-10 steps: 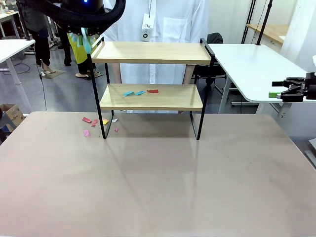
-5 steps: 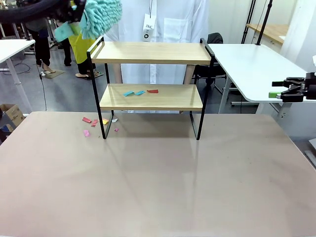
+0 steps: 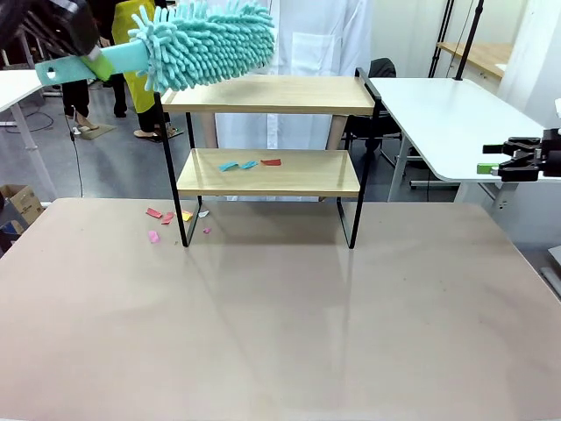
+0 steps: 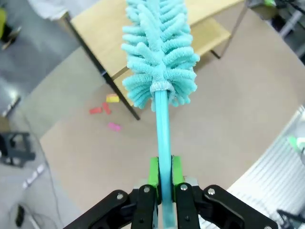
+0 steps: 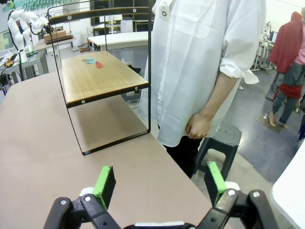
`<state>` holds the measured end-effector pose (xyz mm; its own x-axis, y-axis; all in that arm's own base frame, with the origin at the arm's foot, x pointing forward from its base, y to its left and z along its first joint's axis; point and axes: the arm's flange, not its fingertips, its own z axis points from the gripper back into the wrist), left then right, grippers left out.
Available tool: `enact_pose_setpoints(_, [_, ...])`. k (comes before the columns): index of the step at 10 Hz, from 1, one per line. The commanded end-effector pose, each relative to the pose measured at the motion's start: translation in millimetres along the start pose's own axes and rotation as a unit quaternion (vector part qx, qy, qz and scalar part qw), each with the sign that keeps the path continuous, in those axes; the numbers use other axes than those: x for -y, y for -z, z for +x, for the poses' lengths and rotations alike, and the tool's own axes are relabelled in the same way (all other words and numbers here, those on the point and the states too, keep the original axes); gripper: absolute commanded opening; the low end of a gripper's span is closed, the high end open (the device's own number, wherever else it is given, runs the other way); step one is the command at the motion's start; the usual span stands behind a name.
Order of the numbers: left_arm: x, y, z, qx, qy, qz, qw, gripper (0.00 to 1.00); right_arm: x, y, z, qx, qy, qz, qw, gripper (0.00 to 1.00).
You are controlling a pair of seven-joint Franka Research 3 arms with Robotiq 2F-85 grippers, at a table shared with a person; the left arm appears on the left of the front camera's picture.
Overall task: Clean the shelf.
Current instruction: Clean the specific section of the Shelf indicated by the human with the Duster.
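Turquoise microfibre duster [image 3: 202, 44] hangs over the left end of the shelf [image 3: 307, 175], its handle clamped between the left gripper's [image 4: 164, 174] green pads. That shelf stands at the far side of the table [image 3: 280, 333], with 3 paper scraps [image 3: 250, 163] on its lower board. Off to the right, the right gripper [image 5: 159, 183] is spread wide, holding nothing.

front: faces person [image 3: 307, 44] across table [image 3: 280, 333] | wrists: both see shelf [image 3: 263, 94]
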<state>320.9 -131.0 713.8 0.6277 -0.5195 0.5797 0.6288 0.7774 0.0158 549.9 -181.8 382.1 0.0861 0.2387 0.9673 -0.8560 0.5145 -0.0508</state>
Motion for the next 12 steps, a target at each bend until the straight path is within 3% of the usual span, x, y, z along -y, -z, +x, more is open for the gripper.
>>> enact_pose_setpoints(1, [-3.8, -3.8, -14.1, 0.003, 0.093, -0.042, 0.995, 0.13, 0.2, 0.3, 3.7, -0.004, 0.0, -0.001, 1.0, 1.0])
enact_pose_setpoints(3, [-6.0, 0.7, -23.2, -0.025, 0.175, -0.057, 0.983, 0.13, 0.2, 0.3, 3.7, -0.004, 0.0, -0.001, 1.0, 1.0])
enact_pose_setpoints(5, [-3.6, 14.6, -26.4, -0.032, 0.277, -0.036, 0.96, 0.13, 0.2, 0.3, 3.7, -0.004, 0.0, -0.001, 1.0, 1.0])
enact_pose_setpoints(7, [2.8, 26.5, -18.0, -0.061, 0.31, -0.041, 0.948, 0.13, 0.2, 0.3, 3.7, -0.004, 0.0, -0.001, 1.0, 1.0])
enact_pose_setpoints(10, [6.9, 60.0, -5.0, -0.181, 0.367, -0.062, 0.91, 0.13, 0.2, 0.3, 3.7, -0.004, 0.0, -0.001, 1.0, 1.0])
enact_pose_setpoints(12, [6.0, 70.2, -2.8, -0.275, 0.367, -0.09, 0.884, 0.13, 0.2, 0.3, 3.7, -0.004, 0.0, -0.001, 1.0, 1.0])
